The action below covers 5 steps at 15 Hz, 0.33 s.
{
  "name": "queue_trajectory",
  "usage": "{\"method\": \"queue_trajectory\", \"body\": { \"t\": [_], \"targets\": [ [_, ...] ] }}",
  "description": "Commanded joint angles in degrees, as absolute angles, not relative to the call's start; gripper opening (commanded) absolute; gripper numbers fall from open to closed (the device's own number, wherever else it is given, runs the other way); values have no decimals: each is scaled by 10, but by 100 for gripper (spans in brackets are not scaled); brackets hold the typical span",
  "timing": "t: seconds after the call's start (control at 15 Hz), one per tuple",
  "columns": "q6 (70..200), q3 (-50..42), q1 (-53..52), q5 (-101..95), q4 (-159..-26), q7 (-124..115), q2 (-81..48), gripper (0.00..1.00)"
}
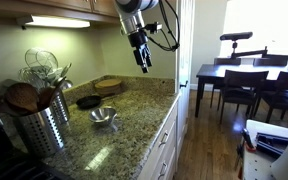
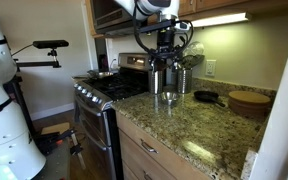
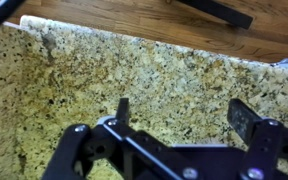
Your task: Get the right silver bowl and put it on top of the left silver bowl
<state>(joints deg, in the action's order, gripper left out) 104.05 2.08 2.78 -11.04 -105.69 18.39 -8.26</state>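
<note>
Speckled granite kitchen countertop [image 3: 134, 70], gripper [image 3: 181, 110] hanging above it, jaws spread wide, dark fingers [image 3: 123, 108] empty, touching nothing, clear of the stone.

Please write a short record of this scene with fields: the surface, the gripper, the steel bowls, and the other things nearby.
surface: granite counter
arm: gripper open, empty, raised above the counter
task item: steel bowl on the counter, not held; whether one bowl or two stacked, cannot tell
nearby: black dish beyond the bowl; utensil holder with whisk and wooden spoons
</note>
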Motion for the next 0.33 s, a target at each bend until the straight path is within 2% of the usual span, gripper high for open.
{"method": "queue_trajectory", "body": {
  "t": [0.0, 0.27],
  "targets": [
    [1084, 7, 21, -139, -1114, 126, -23, 100],
    [1061, 6, 21, -130, -1081, 137, -44, 100]
  ]
}}
